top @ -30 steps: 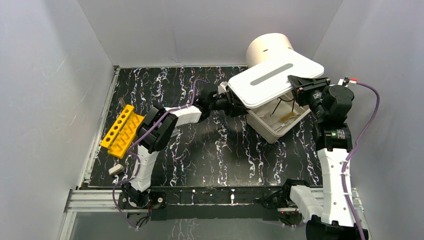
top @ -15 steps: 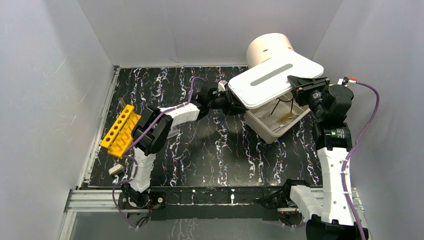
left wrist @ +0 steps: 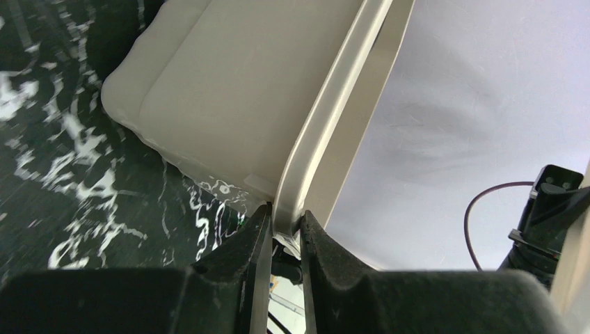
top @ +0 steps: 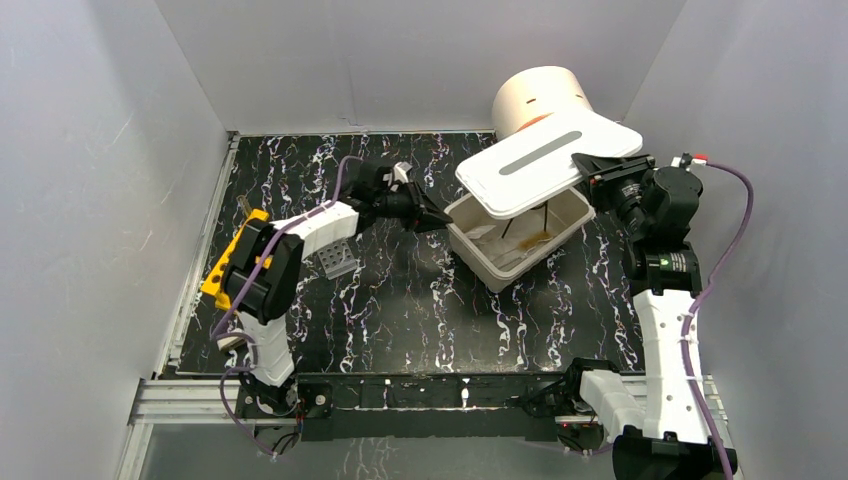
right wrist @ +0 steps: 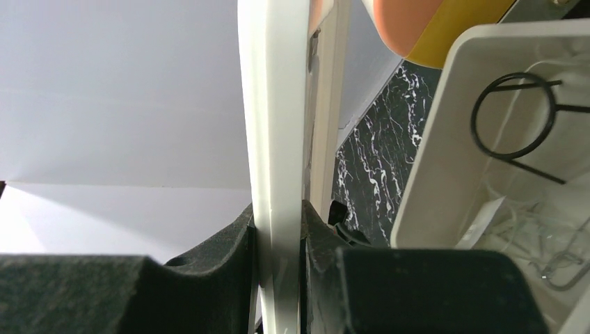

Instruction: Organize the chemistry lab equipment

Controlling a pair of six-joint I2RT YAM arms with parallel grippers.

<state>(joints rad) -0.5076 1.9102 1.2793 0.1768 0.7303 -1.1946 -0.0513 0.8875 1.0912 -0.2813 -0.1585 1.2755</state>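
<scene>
The black marbled worktop [top: 420,310] carries the white rectangular plastic box [top: 470,258] on its right half. Above the box, the flat white lid with a grey slot [top: 560,165] hangs tilted, and the box is open below it. Behind them, at the far right, stands a cream cylinder [top: 540,95].

My right hand [top: 597,168] is closed on the right edge of the lid. The wrist view shows both pads pressed flat on the thin white edge [right wrist: 278,236]. My left hand [top: 432,218] is nearly shut on the left rim of the box, with the rim wall pinched between its fingers [left wrist: 285,233].

Inside the box I see a black wire loop [right wrist: 472,118], some thin metal pieces [right wrist: 556,268] that I cannot identify well, and something brownish.

At the left side, well apart from the box, a yellow tube rack [top: 218,278] is partly hidden by my left arm. A small grey tube rack [top: 340,262] is just beside that arm, and a small white piece [top: 232,340] lies nearer to me.

I judge that the step in hand is positioning the open box while the lid is kept off. The task is only partly done, because things lie outside the box. Next, I think the left hand must let go of the rim and stay by the box to help with the lid. The right hand should lower the lid onto the opening.
</scene>
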